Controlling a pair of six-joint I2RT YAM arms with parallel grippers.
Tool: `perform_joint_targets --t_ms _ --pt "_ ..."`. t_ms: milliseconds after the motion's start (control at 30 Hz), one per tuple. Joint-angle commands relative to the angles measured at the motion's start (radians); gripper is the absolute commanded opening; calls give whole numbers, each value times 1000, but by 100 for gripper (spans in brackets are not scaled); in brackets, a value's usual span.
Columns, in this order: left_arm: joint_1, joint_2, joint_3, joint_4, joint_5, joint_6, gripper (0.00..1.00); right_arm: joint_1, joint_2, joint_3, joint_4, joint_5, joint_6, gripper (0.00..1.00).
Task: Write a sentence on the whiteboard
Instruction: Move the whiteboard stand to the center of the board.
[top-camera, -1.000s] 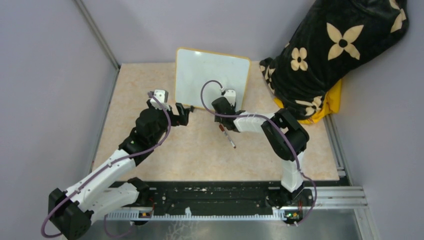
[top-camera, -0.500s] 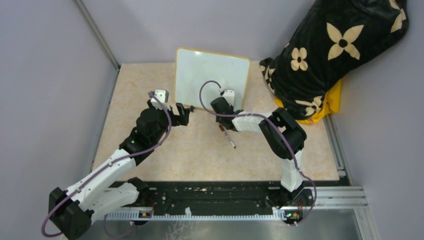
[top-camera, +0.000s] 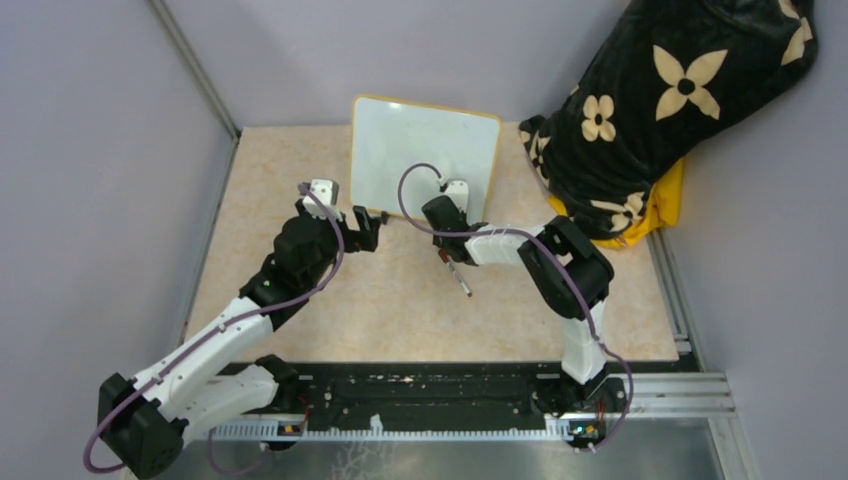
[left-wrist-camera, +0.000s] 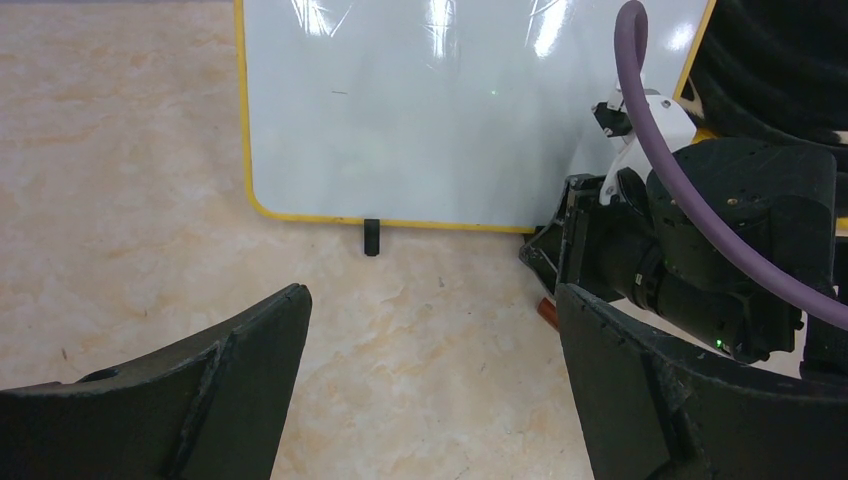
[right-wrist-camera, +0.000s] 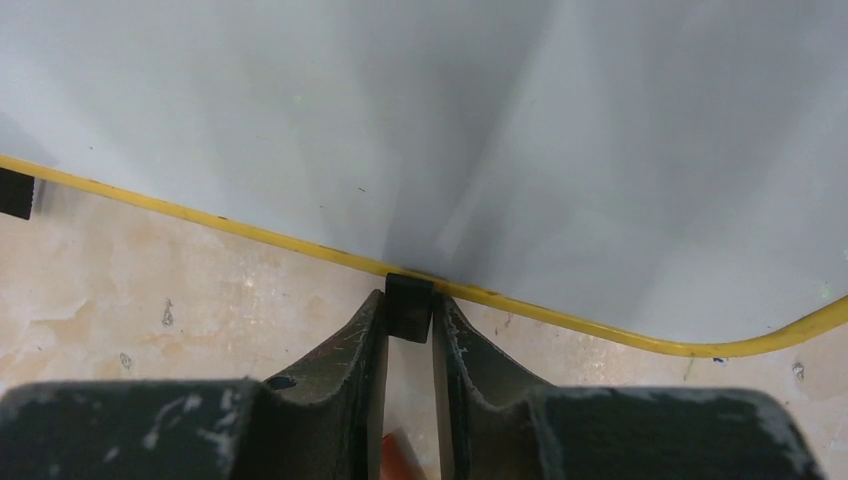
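Right end effector (right-wrist-camera: 408, 312), beige marbled tabletop (top-camera: 290, 170)

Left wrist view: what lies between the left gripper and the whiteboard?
Beige tabletop, a small black tab and a red marker end between the left gripper and the whiteboard, seen in the left wrist view.

Whiteboard (left-wrist-camera: 450, 110) top outside both wrist views

Glossy yellow-framed whiteboard (top-camera: 425, 150) standing on edge
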Motion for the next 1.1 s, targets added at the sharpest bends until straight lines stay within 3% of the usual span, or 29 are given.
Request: perform_joint_targets --t_ms 0,200,767,1067 --pt "-6 4 36 -1 8 -3 99 -21 -43 -39 19 3 -46 10" --pt "-6 3 36 1 11 -3 99 -24 -105 -120 28 -23 -107 0" --pt "-7 14 36 4 25 -2 99 -20 -259 -308 41 -139 -309 0" --pt "-7 19 35 8 27 0 99 -3 -263 -308 45 -153 -328 0"
